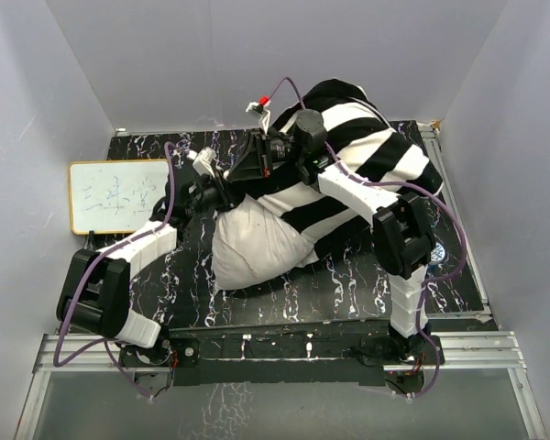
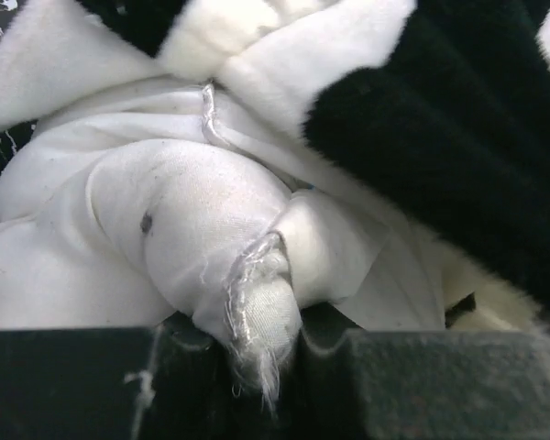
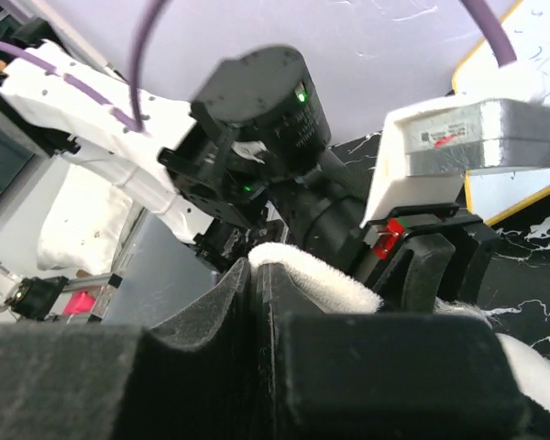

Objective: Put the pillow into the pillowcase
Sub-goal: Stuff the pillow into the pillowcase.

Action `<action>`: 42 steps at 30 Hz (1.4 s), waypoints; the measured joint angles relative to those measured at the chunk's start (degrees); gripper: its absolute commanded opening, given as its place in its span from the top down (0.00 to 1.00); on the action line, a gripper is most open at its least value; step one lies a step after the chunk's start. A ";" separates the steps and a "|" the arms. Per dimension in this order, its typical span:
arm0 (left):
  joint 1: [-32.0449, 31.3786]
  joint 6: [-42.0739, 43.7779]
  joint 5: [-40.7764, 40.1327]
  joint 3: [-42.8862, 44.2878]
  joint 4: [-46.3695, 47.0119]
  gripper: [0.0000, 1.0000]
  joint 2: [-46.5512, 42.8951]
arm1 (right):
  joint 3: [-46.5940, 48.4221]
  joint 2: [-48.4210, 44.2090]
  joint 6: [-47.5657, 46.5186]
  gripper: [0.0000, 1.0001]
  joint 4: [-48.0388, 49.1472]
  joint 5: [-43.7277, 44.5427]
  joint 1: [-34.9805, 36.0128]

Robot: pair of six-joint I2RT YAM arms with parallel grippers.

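Observation:
The white pillow (image 1: pixel 252 243) lies on the black marbled table (image 1: pixel 348 284), its far end tucked under the black-and-white striped pillowcase (image 1: pixel 367 147), which is bunched toward the back right. My left gripper (image 1: pixel 222 192) is at the pillow's far left side. In the left wrist view the left gripper (image 2: pixel 273 344) is shut on a frayed corner of the pillow (image 2: pixel 165 211), with the fuzzy pillowcase (image 2: pixel 440 119) just above. My right gripper (image 1: pixel 275 151) is at the case's left edge. Up close, the right gripper (image 3: pixel 257 275) is shut on a white fuzzy edge of the pillowcase (image 3: pixel 321 275).
A small whiteboard (image 1: pixel 115 195) with a yellow rim lies at the left of the table. White walls enclose the back and sides. The left arm's wrist (image 3: pixel 257 101) is close in front of the right gripper.

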 measured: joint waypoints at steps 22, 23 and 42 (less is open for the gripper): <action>0.98 -14.25 -23.56 -14.78 15.58 0.11 -2.05 | 6.88 -2.27 -55.06 0.21 -60.65 17.29 -4.11; 1.07 -11.50 -25.20 -13.25 8.81 0.10 -6.75 | 9.94 -2.51 -58.88 0.15 -64.74 16.98 -4.42; -27.65 28.94 -31.65 6.25 -41.81 0.03 -30.69 | -29.11 -45.05 -82.44 0.00 -76.67 16.55 -25.49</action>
